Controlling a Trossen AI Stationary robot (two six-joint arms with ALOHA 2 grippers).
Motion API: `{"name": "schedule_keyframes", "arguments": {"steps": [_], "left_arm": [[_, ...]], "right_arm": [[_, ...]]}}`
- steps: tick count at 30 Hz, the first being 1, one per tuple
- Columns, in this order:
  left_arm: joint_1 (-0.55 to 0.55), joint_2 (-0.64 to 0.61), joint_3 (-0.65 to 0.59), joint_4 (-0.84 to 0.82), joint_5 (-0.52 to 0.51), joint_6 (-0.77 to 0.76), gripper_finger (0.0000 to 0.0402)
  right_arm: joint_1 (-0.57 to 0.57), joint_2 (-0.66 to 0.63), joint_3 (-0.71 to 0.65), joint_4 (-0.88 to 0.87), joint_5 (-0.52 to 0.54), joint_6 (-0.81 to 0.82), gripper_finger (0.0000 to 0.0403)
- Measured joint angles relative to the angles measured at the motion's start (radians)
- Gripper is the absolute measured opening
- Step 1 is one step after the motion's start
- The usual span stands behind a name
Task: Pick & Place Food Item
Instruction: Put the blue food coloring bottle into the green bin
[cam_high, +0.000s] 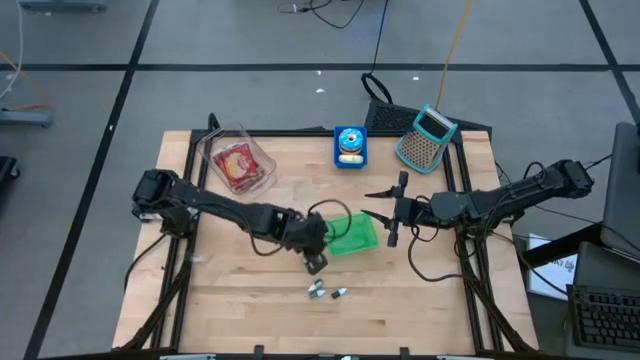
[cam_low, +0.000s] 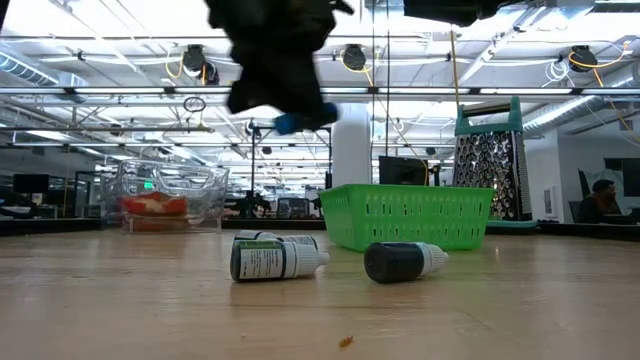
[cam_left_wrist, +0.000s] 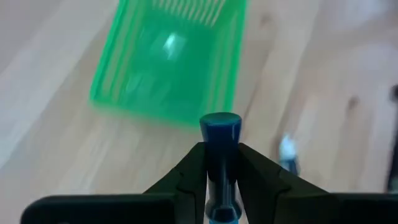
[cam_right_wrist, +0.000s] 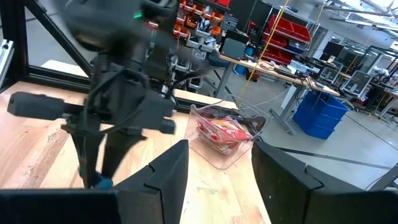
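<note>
Near the table's centre, the left gripper (cam_high: 316, 262) is closed on a small dark bottle with a blue cap (cam_left_wrist: 220, 134), its two fingers (cam_left_wrist: 186, 174) pressing the bottle's sides so that the cap juts out past their tips. Seen from overhead, the gripper hangs just off the green basket (cam_high: 354, 236), at about eight o'clock from it. The wrist view shows the basket's ribbed floor beyond the held bottle. Three more small bottles (cam_high: 327, 291) lie on their sides on the wooden table (cam_high: 240, 310), at six o'clock from the gripper. One has a green label (cam_low: 272, 260); another is dark with a white tip (cam_low: 402, 261). The right gripper (cam_high: 396, 208) waits at three o'clock from the basket, its fingers (cam_right_wrist: 165, 171) spread apart and holding nothing. Along the twelve o'clock edge stand a clear container of red food (cam_high: 238, 163), a blue box (cam_high: 350, 146) and a teal grater (cam_high: 427, 139).
</note>
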Motion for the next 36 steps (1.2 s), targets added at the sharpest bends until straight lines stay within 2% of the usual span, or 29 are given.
{"name": "schedule_keyframes", "arguments": {"steps": [5, 10, 17, 26, 36], "left_arm": [[0.047, 0.009, 0.001, 0.174, -0.002, 0.153, 0.0077], [0.084, 0.021, 0.003, 0.259, -0.109, 0.234, 0.0076], [0.097, 0.093, 0.002, 0.325, -0.104, 0.321, 0.0076], [0.108, 0.181, 0.001, 0.346, -0.053, 0.315, 0.0077], [0.110, 0.191, 0.001, 0.373, -0.047, 0.335, 0.0081]], "right_arm": [[0.000, 0.000, 0.000, 0.000, 0.000, 0.000, 0.0164], [0.000, 0.000, 0.000, 0.000, 0.000, 0.000, 0.0164], [-0.001, 0.000, 0.000, 0.000, 0.000, -0.002, 0.0164], [-0.001, 0.000, 0.000, -0.003, 0.000, -0.002, 0.0164], [-0.001, 0.000, 0.000, -0.003, 0.000, -0.002, 0.0164]]}}
